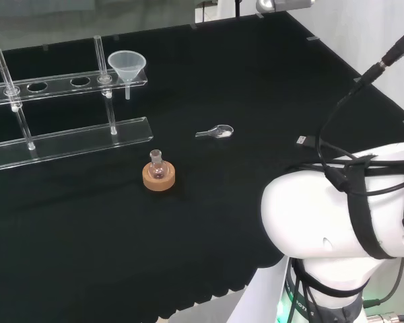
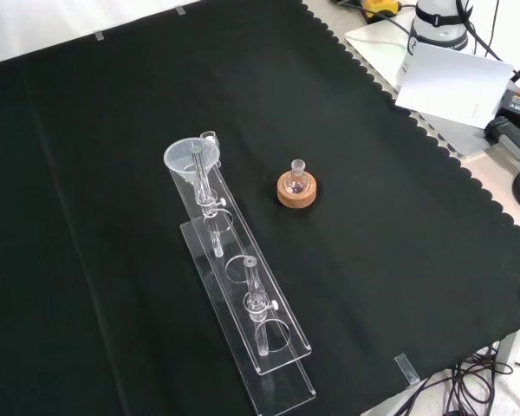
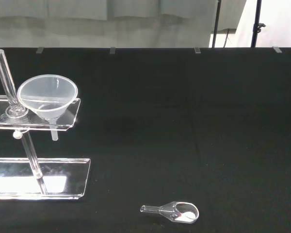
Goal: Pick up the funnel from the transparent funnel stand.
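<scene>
We are sitting at the approach step: the funnel (image 1: 126, 66) is resting in the end hole of the transparent funnel stand (image 1: 67, 138), stem hanging below the rack (fingers' state we cannot tell). Next we are reaching over and closing around its cone.

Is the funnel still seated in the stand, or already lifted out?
Seated. The funnel sits upright in the stand's end hole, stem hanging below the upper plate.
</scene>
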Robot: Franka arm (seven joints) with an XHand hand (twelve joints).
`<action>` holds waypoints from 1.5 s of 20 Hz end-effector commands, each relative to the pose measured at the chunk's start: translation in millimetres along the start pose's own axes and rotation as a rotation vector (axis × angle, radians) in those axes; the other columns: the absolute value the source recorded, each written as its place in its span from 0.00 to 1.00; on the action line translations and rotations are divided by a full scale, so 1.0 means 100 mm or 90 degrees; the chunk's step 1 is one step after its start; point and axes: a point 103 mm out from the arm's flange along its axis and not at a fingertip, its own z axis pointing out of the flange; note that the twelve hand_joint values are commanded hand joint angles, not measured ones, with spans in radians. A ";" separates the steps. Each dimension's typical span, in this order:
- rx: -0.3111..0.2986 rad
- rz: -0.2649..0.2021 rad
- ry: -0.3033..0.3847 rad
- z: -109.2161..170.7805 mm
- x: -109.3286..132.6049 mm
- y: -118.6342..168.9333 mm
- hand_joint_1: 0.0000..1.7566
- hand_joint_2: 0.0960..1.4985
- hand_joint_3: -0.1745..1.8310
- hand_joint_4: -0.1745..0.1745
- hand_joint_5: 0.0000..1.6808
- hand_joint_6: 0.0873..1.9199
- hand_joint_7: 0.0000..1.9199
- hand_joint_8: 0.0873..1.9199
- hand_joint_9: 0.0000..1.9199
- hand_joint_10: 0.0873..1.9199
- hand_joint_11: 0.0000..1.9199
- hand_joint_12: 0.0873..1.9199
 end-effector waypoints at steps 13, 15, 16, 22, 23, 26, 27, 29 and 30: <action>-0.014 -0.095 -0.033 0.19 0.19 0.37 0.24 0.33 0.14 0.62 0.00 0.00 0.00 0.00 0.00 0.00 0.00 0.00; -0.037 -0.094 -0.003 0.23 0.24 0.49 0.24 0.33 0.14 0.62 0.00 0.00 0.00 0.00 0.00 0.00 0.00 0.00; -0.046 -0.094 0.005 0.26 0.33 0.58 0.24 0.33 0.14 0.62 0.00 0.00 0.00 0.00 0.00 0.00 0.00 0.00; -0.053 -0.116 0.067 0.48 0.50 0.95 0.25 0.33 0.14 0.59 0.00 0.00 0.00 0.00 0.00 0.00 0.00 0.00; -0.051 -0.120 0.074 0.52 0.44 0.98 0.25 0.33 0.14 0.59 0.00 0.00 0.00 0.00 0.00 0.00 0.00 0.00; -0.041 -0.125 0.083 0.63 0.26 1.05 0.25 0.33 0.14 0.59 0.00 0.00 0.00 0.00 0.00 0.00 0.00 0.00; -0.022 -0.127 0.068 0.66 0.31 1.11 0.25 0.34 0.13 0.59 0.00 0.00 0.00 0.00 0.00 0.00 0.00 0.00; -0.012 -0.132 0.066 0.73 0.20 1.14 0.26 0.34 0.13 0.58 0.00 0.00 0.00 0.00 0.00 0.00 0.00 0.00; -0.012 -0.136 0.071 0.77 0.13 1.15 0.26 0.34 0.13 0.58 0.00 0.00 0.00 0.00 0.00 0.00 0.00 0.00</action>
